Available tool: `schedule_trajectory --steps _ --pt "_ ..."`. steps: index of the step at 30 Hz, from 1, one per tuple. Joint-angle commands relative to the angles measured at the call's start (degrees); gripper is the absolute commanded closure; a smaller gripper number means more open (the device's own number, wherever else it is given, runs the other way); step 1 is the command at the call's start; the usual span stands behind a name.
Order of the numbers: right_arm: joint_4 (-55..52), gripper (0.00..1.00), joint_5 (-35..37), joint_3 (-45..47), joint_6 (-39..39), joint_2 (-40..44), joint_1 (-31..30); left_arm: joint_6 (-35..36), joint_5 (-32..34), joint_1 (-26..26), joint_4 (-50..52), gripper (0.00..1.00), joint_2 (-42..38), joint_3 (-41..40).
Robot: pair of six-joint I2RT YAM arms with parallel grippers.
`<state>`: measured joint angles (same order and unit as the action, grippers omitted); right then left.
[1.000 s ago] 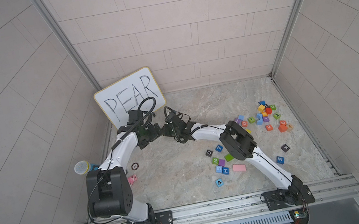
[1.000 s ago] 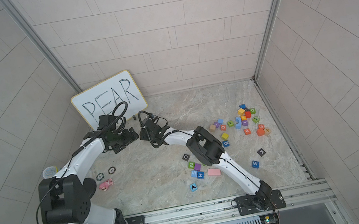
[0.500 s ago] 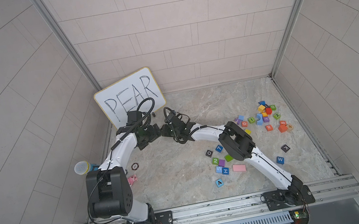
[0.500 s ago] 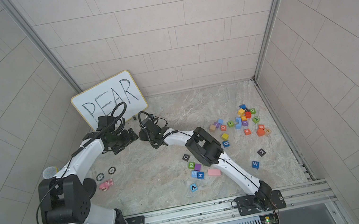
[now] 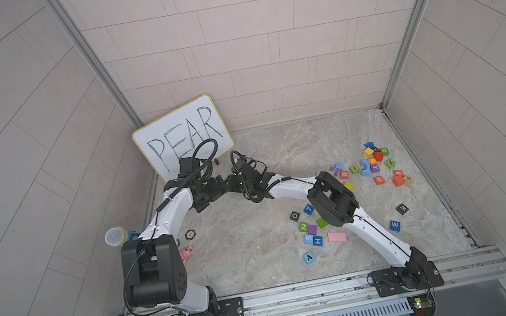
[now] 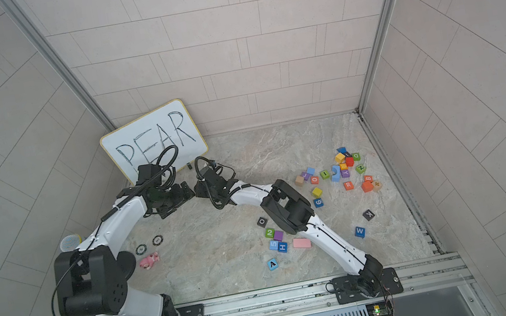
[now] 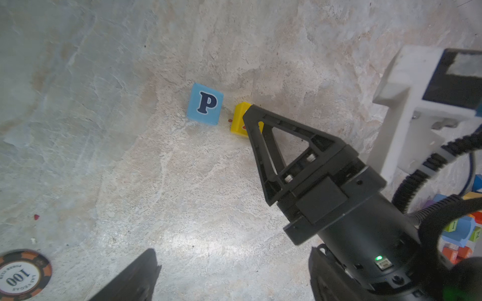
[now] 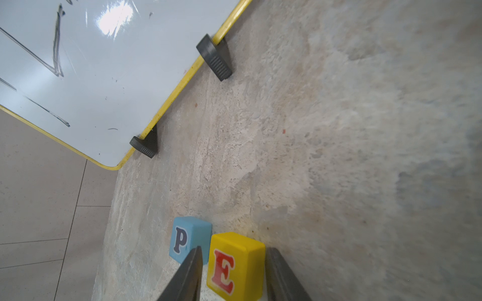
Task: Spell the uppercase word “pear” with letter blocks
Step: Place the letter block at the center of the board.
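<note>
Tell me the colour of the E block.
E block: yellow, red letter; clearest in the right wrist view.

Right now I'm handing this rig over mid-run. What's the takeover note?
Left gripper: open, empty, hovering near the P block.
Right gripper: open, jaws straddling the E block with a slim gap; E rests on the tabletop.
Done: P and E sit side by side in front of the whiteboard, with a small gap between them.
Left: the A block lies near the front edge, and the R block is at the edge of the loose pile on the right arm's side. Both go after E, A first.
</note>
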<state>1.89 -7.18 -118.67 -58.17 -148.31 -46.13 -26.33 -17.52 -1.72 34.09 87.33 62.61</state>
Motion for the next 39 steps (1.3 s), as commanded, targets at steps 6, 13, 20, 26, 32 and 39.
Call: schedule_trajectory --steps 6,13,20,26,32,39 --pt "-1.2 0.56 -0.2 2.8 -1.2 0.7 0.1 0.4 -0.6 0.4 -0.3 0.06 -1.6 -1.1" --pt "1.6 0.54 -0.5 6.7 -1.9 4.8 1.4 0.4 -1.1 0.4 -1.1 0.06 -2.0 -1.6" --pt "2.2 0.52 -0.2 8.9 -0.8 8.8 2.6 0.1 -1.7 0.3 -1.5 0.06 -2.0 -1.8" --pt "-0.6 0.52 -2.8 12.8 6.0 15.4 3.7 0.3 -2.7 -0.5 -0.8 0.06 -3.7 -2.1" --pt "2.7 0.51 -7.9 27.9 10.7 26.1 6.2 -0.3 -4.6 -3.1 0.0 0.06 -8.2 -4.1" --pt "-9.6 0.49 -1.3 41.3 22.1 39.9 6.3 -3.0 -3.9 -9.8 0.6 0.06 -14.8 -9.4"
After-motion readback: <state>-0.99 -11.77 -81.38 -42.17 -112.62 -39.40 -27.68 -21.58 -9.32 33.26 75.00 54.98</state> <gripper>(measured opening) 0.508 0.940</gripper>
